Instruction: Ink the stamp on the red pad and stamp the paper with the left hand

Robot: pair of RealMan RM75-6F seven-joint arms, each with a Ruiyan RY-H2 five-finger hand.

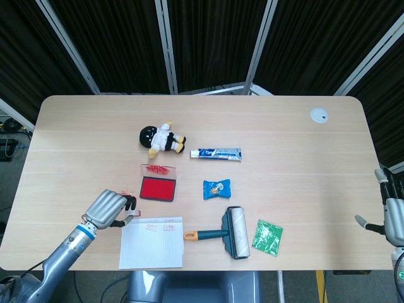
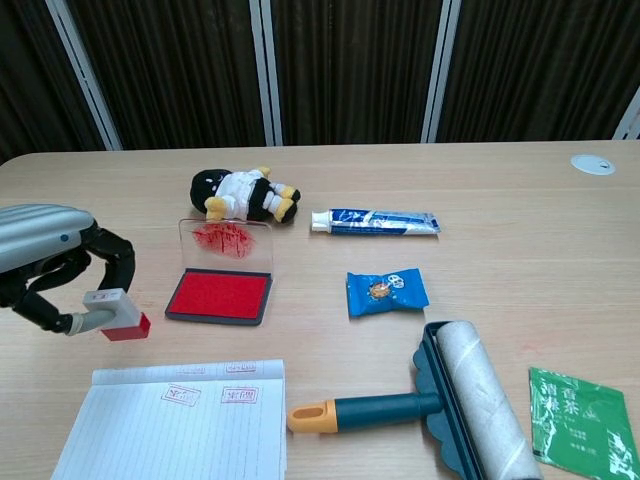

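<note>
The left hand [image 2: 45, 265] has its fingers curled around the stamp [image 2: 113, 312], pinching the pale handle so the red inked face points down and toward the notepad [image 2: 175, 432]. The stamp hangs in the air just above the notepad's upper left corner, not touching the paper, and to the left of the red ink pad [image 2: 220, 296]. That pad lies open on the table, its clear lid [image 2: 226, 242] standing upright at the back and smeared with red. The notepad, nearer the table's front edge than the pad, carries two red stamp marks [image 2: 205, 395] along its top line. Right of the pad lies a blue candy packet [image 2: 387, 291], and behind the pad a small plush doll [image 2: 240, 194]. The right hand [image 1: 392, 218] shows only at the head view's far right edge, off the table; its fingers are spread open.
</note>
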